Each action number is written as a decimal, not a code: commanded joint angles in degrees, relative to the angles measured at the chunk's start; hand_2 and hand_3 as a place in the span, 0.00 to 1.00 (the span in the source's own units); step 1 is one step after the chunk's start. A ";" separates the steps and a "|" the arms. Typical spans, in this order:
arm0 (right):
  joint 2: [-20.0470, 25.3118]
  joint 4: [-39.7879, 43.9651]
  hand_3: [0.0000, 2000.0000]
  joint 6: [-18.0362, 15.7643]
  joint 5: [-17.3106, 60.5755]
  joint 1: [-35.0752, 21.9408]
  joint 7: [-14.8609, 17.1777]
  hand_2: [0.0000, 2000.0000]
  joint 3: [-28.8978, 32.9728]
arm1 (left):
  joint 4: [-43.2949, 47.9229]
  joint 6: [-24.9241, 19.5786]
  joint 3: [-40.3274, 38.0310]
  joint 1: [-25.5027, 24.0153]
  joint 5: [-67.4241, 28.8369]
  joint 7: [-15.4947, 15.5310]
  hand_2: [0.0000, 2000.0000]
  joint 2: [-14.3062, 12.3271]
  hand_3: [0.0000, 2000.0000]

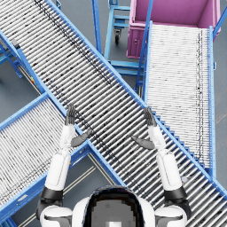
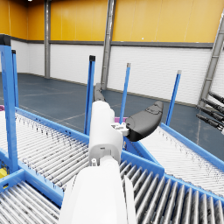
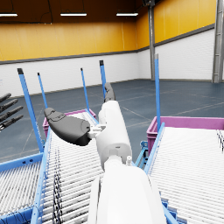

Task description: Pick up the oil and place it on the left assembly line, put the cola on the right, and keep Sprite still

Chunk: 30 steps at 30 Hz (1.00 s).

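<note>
Conveyor (image 1: 102,97) runs diagonally below me. Left line (image 1: 26,137) and right line (image 1: 177,80) flank it, bin (image 1: 177,13) beyond right line. Left hand (image 1: 70,125), right hand (image 1: 151,128) above conveyor, fingers apart, holding nothing. Oil, cola, Sprite: cannot tell where.

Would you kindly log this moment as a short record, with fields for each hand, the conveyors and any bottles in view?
left hand: open, empty, by the middle conveyor's left rail
right hand: open, empty, above the middle conveyor
middle conveyor: runs diagonally between the other two
left conveyor: beside the left arm
right conveyor: leads to the pink bin
pink bin: at the right conveyor's far end
bottles: none in view
</note>
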State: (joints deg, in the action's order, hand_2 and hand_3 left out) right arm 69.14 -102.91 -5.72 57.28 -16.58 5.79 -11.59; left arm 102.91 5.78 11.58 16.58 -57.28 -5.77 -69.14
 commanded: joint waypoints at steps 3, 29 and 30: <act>0.00 0.00 0.00 0.00 0.00 0.00 0.00 0.00 0.00 | 0.00 0.00 0.00 0.00 0.00 0.00 0.00 0.00 0.00; 4.79 -6.78 0.00 5.68 5.05 -6.16 -5.75 0.00 8.92 | 6.35 -5.74 -11.78 9.02 -5.04 5.73 0.00 -4.85 0.00; 4.94 -6.81 0.00 5.69 7.60 -6.58 -5.76 0.00 9.75 | 6.54 -5.75 -12.84 9.50 -7.59 5.74 0.00 -4.89 0.00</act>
State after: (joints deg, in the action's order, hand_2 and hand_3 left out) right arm 73.91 -109.15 -0.02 67.43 -21.62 0.02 -3.66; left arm 109.06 0.02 0.97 24.23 -67.43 -0.02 -74.04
